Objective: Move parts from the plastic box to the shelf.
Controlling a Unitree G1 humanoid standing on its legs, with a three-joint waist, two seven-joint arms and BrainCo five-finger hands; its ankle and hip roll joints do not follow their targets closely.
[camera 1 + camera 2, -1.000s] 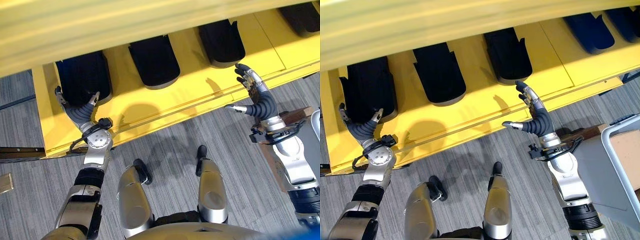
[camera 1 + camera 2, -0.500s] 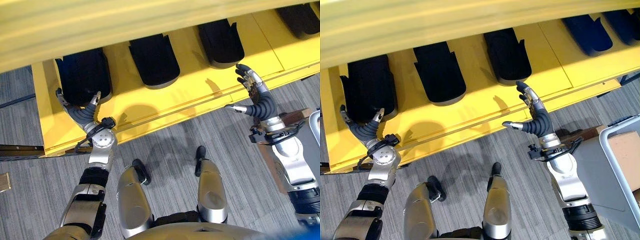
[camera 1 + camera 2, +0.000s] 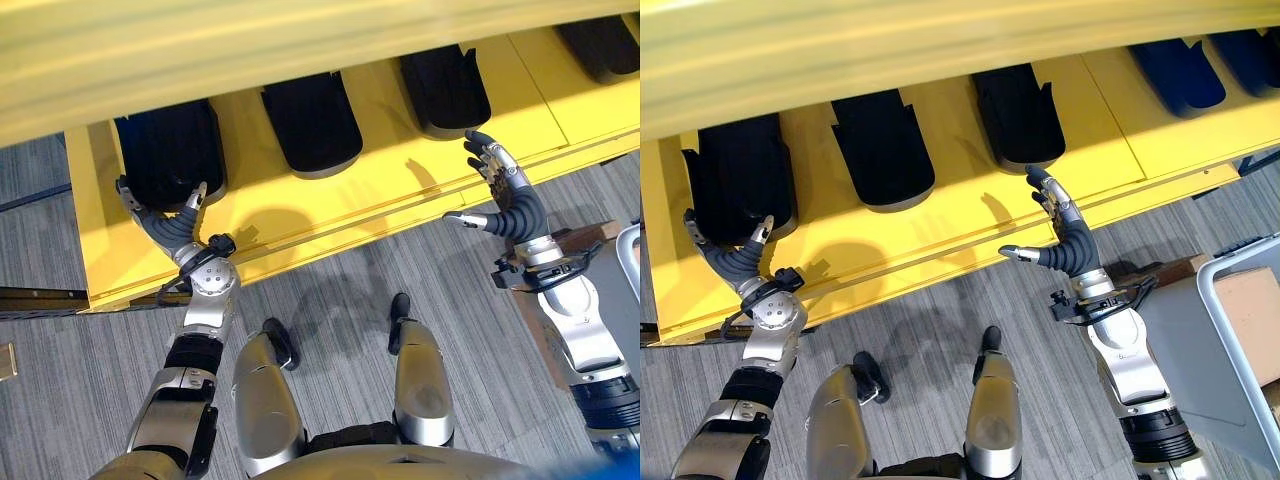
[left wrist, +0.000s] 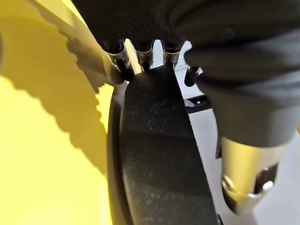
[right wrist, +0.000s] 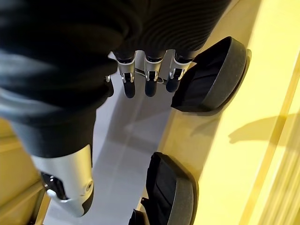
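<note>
Since the earlier frames, both arms have shifted only slightly: the left arm has moved a little to the right along the shelf edge, and the right hand [image 3: 497, 190] has drifted a touch left, while the parts have not moved.

Left hand [image 3: 165, 215] rests at the near end of the leftmost part [image 3: 168, 150], thumb on one side and fingers on the other. In the left wrist view the part [image 4: 159, 154] sits right against the fingertips, but whether the fingers clamp it or merely touch cannot be told. Right hand is spread and holds nothing; its fingers point toward the third part [image 3: 1018, 115] without touching it.

Three black parts lie side by side on the yellow shelf [image 3: 400, 150], the second part [image 3: 310, 120] between the others, with more parts further right. A grey box [image 3: 1230, 330] stands at the robot's right.

Step in hand, by judgement: seating the leftmost part. To do it well, push it straight back until it lines up with its neighbours, then let go without dragging it forward, and keep the right hand off the third part.
</note>
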